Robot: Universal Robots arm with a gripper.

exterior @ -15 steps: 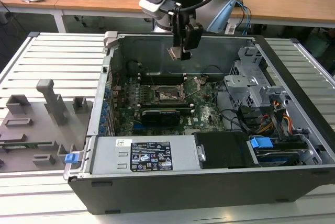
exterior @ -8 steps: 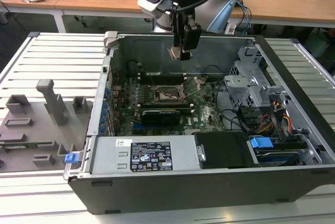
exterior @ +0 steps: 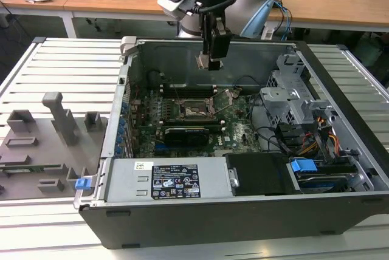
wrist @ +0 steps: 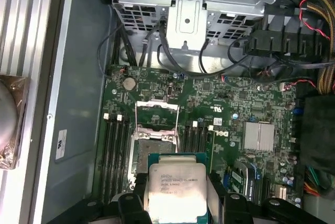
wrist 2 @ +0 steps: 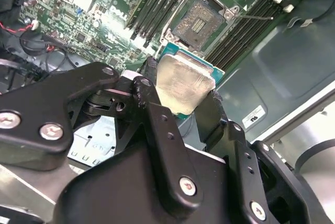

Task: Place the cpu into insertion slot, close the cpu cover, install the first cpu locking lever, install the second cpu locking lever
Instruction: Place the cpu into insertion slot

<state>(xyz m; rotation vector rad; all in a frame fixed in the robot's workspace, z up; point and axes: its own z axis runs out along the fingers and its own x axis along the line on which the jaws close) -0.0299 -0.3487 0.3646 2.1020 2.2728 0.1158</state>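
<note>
One black robot gripper [exterior: 209, 61] hangs over the open grey metal computer case [exterior: 170, 59], clamped on the small flat square silver-faced cpu [wrist 2: 183, 85] (pinched by its edges). It is held well above the green motherboard [wrist: 230, 103], where the square black insertion slot [wrist: 152, 148] lies uncovered.

A: Exterior view: we look from outside and above, slanting down into the whole open case [exterior: 182, 223].
B: Both wrist views: we sit close over the green board [wrist: 230, 103], facing down; all three share the insertion slot [wrist 2: 201, 20].
</note>
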